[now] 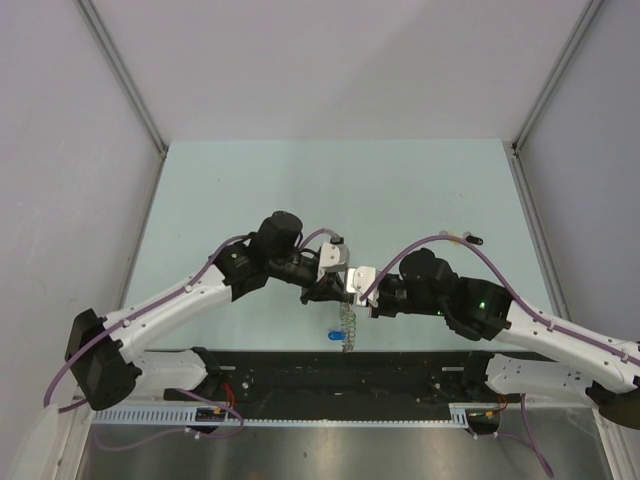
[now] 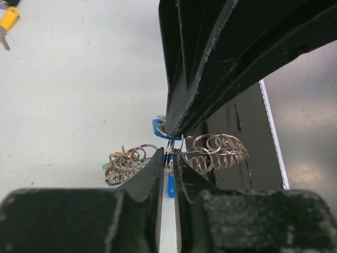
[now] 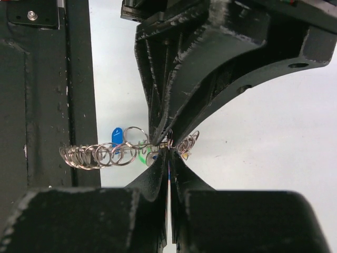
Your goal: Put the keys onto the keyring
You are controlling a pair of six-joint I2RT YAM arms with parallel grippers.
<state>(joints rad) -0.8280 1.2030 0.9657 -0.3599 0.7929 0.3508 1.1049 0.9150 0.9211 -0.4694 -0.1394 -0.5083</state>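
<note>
We see the keyring (image 1: 347, 325) held between the left gripper (image 2: 169, 158) and right gripper (image 3: 168, 158), which meet tip to tip at its middle. Both pairs of jaws are closed on its coiled wire. A blue key (image 3: 116, 136) hangs from the keyring; a yellow key (image 2: 8, 18) lies on the bench (image 1: 250, 190), well apart from it.

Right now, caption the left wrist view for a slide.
Coiled keyring gripped by left pincer and right pincer, tip to tip; a yellow-headed key lies apart.
</note>
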